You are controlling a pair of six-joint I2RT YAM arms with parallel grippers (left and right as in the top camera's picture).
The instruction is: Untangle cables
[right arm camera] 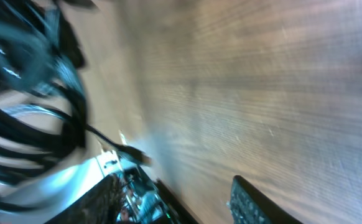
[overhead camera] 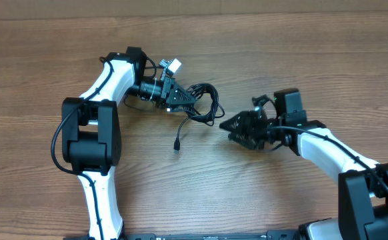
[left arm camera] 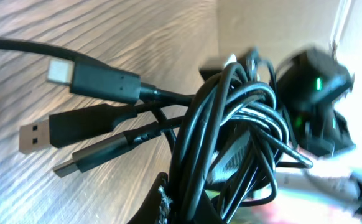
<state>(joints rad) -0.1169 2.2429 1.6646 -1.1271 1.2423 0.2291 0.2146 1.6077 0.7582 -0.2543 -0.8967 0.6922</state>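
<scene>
Okay, cables (overhead camera: 206,100) first: thin black cords bunched into one tangled wad held above the wooden table (overhead camera: 281,40), sitting a little toward 12 o'clock from the table's middle in the overhead view. One loose tail (overhead camera: 181,130) drops out of the wad toward 7 o'clock and hangs above the wood, ending in a small dark plug (overhead camera: 178,145) that sits apart from everything else.

Up close in the left wrist view the wad (left arm camera: 231,124) fills the frame, loops crossing over each other. Three plug ends stick out at its 9 o'clock side: a silver-tipped one (left arm camera: 60,73) on top, a flat USB plug (left arm camera: 35,137) under it, and a slimmer one (left arm camera: 66,167) lowest, all just above the wood grain.

The left gripper (overhead camera: 189,100) comes in from the wad's 9 o'clock, jaws pressed together and pinching the cables at that edge.

The right gripper (overhead camera: 224,125) sits at the wad's 4 o'clock, tip pointing at it, near but I can't tell if it touches. Its wrist view is blurred; the cables (right arm camera: 38,124) show as dark streaks at 9 o'clock of the frame. One finger (right arm camera: 250,202) stands well off from the other with bare wood between, so that gripper (right arm camera: 178,204) is spread and grips nothing.
</scene>
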